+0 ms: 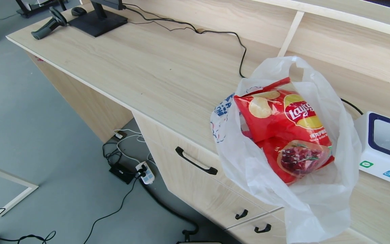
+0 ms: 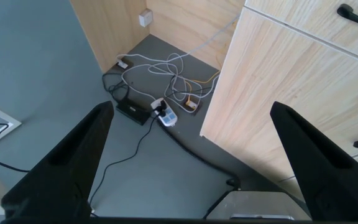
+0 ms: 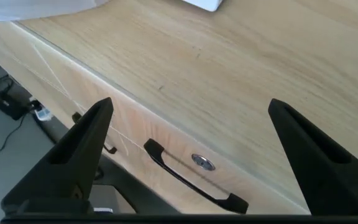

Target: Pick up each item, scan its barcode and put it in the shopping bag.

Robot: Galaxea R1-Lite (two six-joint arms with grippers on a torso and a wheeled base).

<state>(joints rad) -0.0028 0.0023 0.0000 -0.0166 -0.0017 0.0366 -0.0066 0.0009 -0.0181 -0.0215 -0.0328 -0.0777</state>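
Observation:
A red chip bag (image 1: 284,130) stands inside the translucent white shopping bag (image 1: 317,203) on the wooden counter (image 1: 141,67). A white barcode scanner (image 1: 384,145) with a dark window sits just right of the bag. A handheld scanner (image 1: 47,25) lies at the counter's far left. My left gripper (image 2: 191,149) is open with nothing between its fingers, held low in front of the drawers above the floor. My right gripper (image 3: 188,149) is open and empty, over the counter's front edge and a drawer handle (image 3: 191,180).
A monitor base (image 1: 96,22) and a black cable (image 1: 215,34) lie on the counter's far side. Drawers with black handles (image 1: 196,162) face the front. A power strip and cords (image 1: 137,169) lie on the grey floor beneath.

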